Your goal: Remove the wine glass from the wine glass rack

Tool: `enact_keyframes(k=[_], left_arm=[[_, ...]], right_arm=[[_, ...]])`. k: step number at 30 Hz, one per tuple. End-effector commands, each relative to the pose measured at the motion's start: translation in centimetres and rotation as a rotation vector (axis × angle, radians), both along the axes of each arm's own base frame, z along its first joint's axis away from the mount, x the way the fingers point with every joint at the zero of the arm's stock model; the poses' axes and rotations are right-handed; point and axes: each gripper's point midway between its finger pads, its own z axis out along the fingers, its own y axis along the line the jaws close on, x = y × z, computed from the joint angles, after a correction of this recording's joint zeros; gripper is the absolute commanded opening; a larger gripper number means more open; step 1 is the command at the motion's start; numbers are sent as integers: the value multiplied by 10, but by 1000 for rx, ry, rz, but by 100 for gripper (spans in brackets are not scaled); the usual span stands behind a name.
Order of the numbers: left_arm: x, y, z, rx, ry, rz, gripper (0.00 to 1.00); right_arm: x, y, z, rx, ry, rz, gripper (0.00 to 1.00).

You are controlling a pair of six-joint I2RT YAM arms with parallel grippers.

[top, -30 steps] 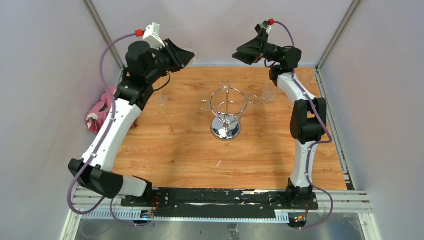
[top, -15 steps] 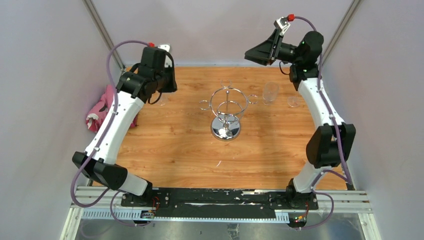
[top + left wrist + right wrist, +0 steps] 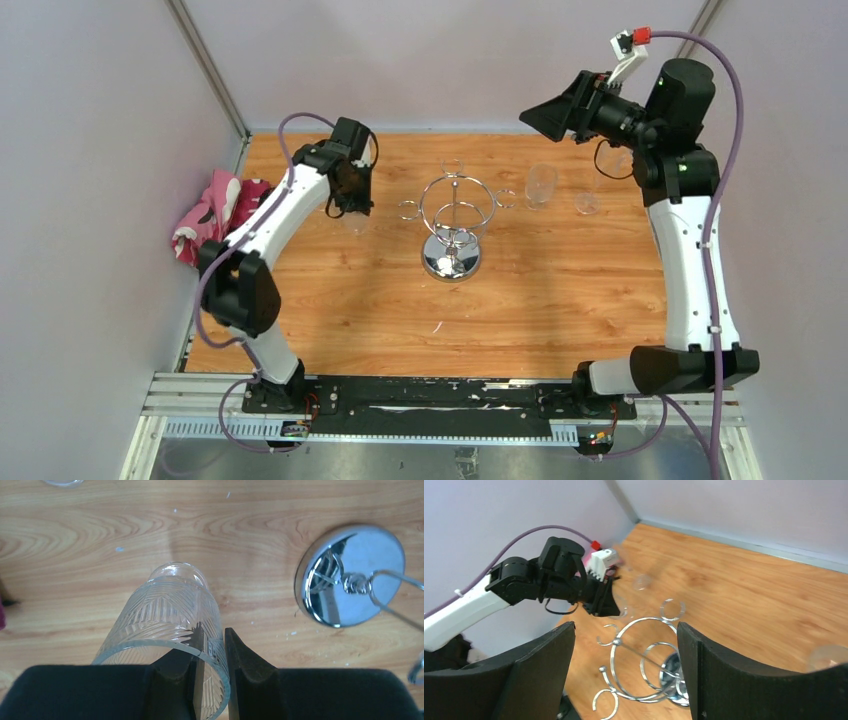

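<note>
Beside the rack [image 3: 451, 262], left gripper [image 3: 212, 631] clamps glass [image 3: 165, 610] rim; right gripper [image 3: 626, 627] gapes.

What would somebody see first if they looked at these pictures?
Probably the shiny rack standing in the middle of the wooden table. Next, the left gripper pinching the rim of a patterned glass just left of the rack. The right gripper hangs open, high over the far right side.
</note>
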Motion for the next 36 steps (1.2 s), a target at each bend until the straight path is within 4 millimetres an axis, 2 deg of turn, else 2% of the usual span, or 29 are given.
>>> enact_keyframes(k=[1, 3, 5, 9, 13, 21, 27, 32, 36], left_arm=[[53, -13, -8, -64, -38, 13, 0], [69, -13, -18, -49, -26, 23, 0], [83, -11, -28, -51, -13, 37, 0], [111, -9, -46, -50, 11, 53, 0], [131, -9, -57, -42, 21, 55, 0], [140, -7, -84, -15, 69, 52, 0], [140, -4, -82, 3, 64, 52, 0], [142, -5, -70, -3, 40, 43, 17], [148, -6, -54, -14, 1, 42, 26]], right_arm=[[17, -47, -25, -190, 1, -291, 79], [23, -64, -33, -237, 15, -391, 80], [27, -72, -38, -260, 19, -430, 80], [32, -73, -40, -263, 20, -442, 80], [36, -74, -42, -257, 17, -447, 80], [38, -73, -42, -240, 5, -453, 79], [40, -70, -46, -234, 14, -435, 79], [40, -67, -48, -228, 13, -420, 81], [43, -69, -53, -232, 18, -432, 89]])
